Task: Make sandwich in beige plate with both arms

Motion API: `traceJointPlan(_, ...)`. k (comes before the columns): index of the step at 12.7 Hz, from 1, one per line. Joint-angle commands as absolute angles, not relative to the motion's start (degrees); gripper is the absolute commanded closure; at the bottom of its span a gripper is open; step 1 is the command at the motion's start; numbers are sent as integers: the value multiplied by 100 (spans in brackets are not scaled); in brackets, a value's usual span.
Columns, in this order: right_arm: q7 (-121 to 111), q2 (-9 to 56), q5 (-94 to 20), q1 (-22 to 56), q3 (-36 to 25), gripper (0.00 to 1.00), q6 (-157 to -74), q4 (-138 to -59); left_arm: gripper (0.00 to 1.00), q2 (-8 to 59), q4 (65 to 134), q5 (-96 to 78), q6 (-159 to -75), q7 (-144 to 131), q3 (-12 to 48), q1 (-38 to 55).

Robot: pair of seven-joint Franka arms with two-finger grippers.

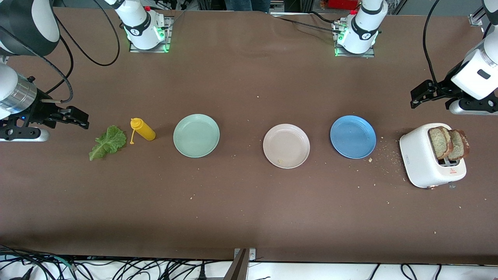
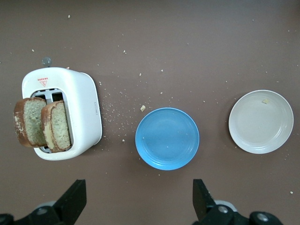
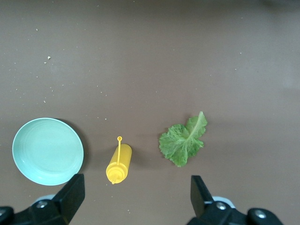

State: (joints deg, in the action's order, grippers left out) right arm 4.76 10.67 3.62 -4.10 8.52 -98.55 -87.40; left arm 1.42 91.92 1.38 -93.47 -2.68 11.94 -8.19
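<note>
Two brown speckled toast slices stand in a white toaster, also in the left wrist view. A green lettuce leaf lies on the cloth at the right arm's end and shows in the right wrist view. The beige plate holds only a crumb; it also shows in the left wrist view. My left gripper hangs open and empty over bare cloth beside the toaster. My right gripper hangs open and empty over bare cloth beside the lettuce.
A yellow squeeze bottle stands between the lettuce and a mint-green plate. A blue plate sits between the beige plate and the toaster. Crumbs are scattered round the toaster. A brown cloth covers the table.
</note>
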Motion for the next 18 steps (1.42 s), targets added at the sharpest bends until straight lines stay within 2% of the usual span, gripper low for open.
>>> traceJointPlan(1, 545, 1046, 457, -404, 870, 0, -9905, -8763, 0, 176, 9044, 211, -9246, -123, 1222, -835)
traceJointPlan(18, 536, 1046, 457, -404, 870, 0, -9896, -8763, 0, 167, 9044, 123, -9264, -123, 1239, -835)
